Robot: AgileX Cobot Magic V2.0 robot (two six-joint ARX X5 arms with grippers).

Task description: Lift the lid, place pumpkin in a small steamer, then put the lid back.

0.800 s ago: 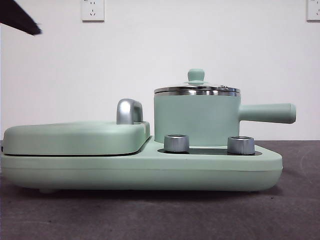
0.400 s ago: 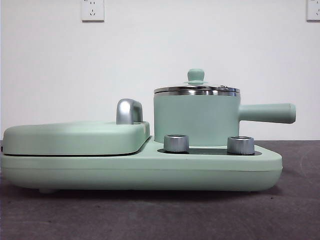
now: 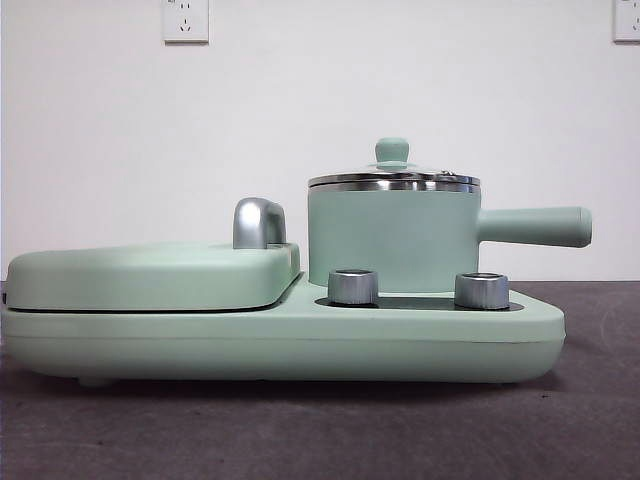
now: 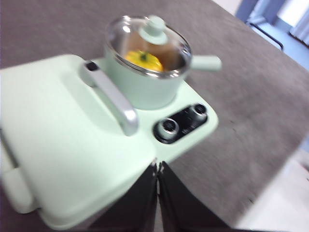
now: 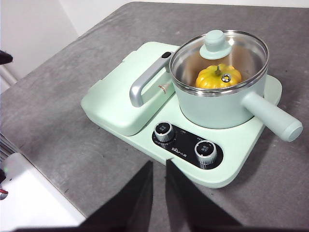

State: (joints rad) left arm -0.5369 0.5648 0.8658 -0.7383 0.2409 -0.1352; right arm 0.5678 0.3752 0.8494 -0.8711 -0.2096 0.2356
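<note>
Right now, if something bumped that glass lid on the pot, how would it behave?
The lid looks rigid and probably breakable, being clear glass. Its steel rim sits flush in the small steamer, so a light bump likely won't shift it. The round knob looks smooth, possibly slippery.

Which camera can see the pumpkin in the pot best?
The right wrist view: the pumpkin shows sharp through the glass lid, inside the small steamer. The left wrist view shows it blurred. The front view shows none of it; the pot's wall hides it.
</note>
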